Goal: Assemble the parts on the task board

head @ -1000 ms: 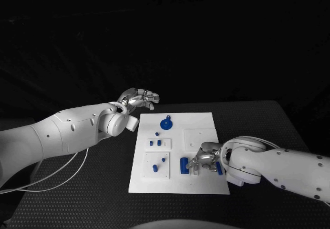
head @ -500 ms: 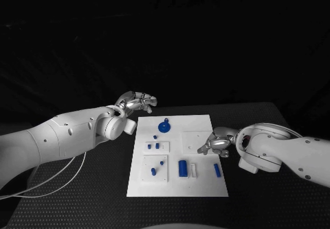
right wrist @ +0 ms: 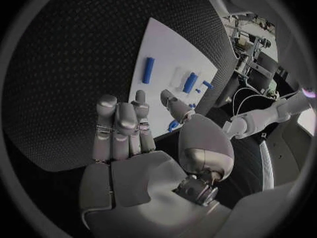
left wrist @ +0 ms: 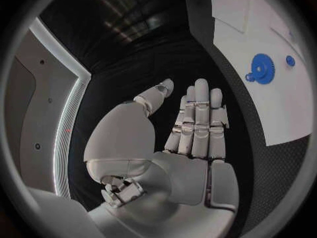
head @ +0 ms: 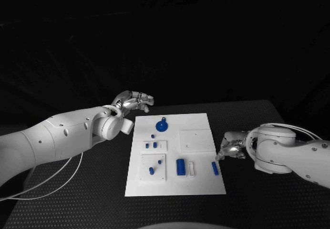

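White rectangular task board (head: 196,186) lies mid-tabletop (head: 82,200), small blue parts (head: 181,166) on it — your left hand (head: 132,100) and right hand (head: 230,151) hover beside it, fingers apart, empty.

Lying in the middle of the black table (head: 82,191): the white rectangular task board (head: 199,186). Sitting near its far edge: a blue gear-shaped part (head: 161,125). Lying toward its near right: a blue bar (head: 181,166), then a slimmer blue bar (head: 214,167), perhaps with a small pale piece between.
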